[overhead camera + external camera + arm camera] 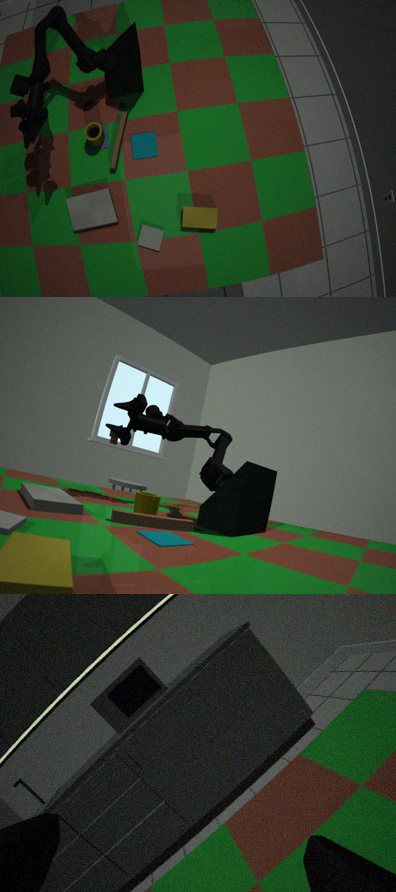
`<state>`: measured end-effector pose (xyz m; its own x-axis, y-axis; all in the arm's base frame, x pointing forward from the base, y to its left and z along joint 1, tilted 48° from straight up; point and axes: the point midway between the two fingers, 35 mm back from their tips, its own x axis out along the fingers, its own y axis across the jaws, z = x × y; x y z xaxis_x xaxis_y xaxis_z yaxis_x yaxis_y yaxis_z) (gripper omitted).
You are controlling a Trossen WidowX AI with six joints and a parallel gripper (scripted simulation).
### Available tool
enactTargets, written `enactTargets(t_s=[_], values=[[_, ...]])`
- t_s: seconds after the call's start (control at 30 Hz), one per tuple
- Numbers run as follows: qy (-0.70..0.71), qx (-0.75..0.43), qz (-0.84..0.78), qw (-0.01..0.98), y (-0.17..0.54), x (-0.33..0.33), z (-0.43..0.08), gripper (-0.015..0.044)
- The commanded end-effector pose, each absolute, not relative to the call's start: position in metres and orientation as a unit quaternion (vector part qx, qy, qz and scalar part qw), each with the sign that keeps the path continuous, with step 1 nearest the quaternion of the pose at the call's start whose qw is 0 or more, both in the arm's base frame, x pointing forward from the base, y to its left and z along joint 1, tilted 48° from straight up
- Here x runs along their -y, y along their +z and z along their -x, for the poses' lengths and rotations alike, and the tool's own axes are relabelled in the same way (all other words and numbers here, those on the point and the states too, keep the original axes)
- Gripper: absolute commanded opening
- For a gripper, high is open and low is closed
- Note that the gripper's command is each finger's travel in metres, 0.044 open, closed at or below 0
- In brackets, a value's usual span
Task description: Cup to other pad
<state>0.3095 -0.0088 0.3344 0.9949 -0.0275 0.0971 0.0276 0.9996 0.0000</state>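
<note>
The tool (112,416) is high in the air with its two fingers spread wide, and it grasps nothing. In the view from the tool's own camera only the dark fingers show at the bottom corners, with the checkered bench (204,134) and grey cabinets far past them, and no cup between them. The yellow cup (94,133) stands upright well below the tool and off to one side, on a small grey-blue pad (105,140). Just beside the cup, on the side away from the tool, lies a long wooden stick (118,140), and past the stick lies the flat blue pad (144,145), which is likely where the cup must go. The cup looks hard and smooth, so it may slip if held softly. It looks light, but I cannot see the marbles inside; its mouth is dark. I think the best place to hold it is around its round wall, near the middle, keeping it straight up so nothing rolls out. The stick is in the way, so the cup needs lifting over it.
</note>
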Motion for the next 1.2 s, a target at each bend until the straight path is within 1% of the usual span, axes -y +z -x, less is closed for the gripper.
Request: enactTargets(t_s=[0.0,0.03,0.13,0.27,0.4,0.53,0.6,0.63,1.17], values=[[-0.015,0.038,0.003,0.999,0.330,0.008,-0.312,0.0374],[-0.020,0.007,0.011,1.000,0.316,0.007,-0.317,0.0348],[-0.033,-0.170,0.079,0.982,0.239,-0.001,-0.333,0.0269],[-0.028,-0.345,0.187,0.919,0.166,-0.009,-0.323,0.0166],[0.003,-0.518,0.347,0.782,0.106,-0.009,-0.286,0.0166],[0.057,-0.632,0.516,0.575,0.083,0.000,-0.243,0.0166],[0.084,-0.659,0.585,0.466,0.084,0.005,-0.229,0.0166],[0.091,-0.663,0.602,0.435,0.086,0.006,-0.226,0.0166],[0.094,-0.665,0.609,0.423,0.082,0.003,-0.226,0.0166]])
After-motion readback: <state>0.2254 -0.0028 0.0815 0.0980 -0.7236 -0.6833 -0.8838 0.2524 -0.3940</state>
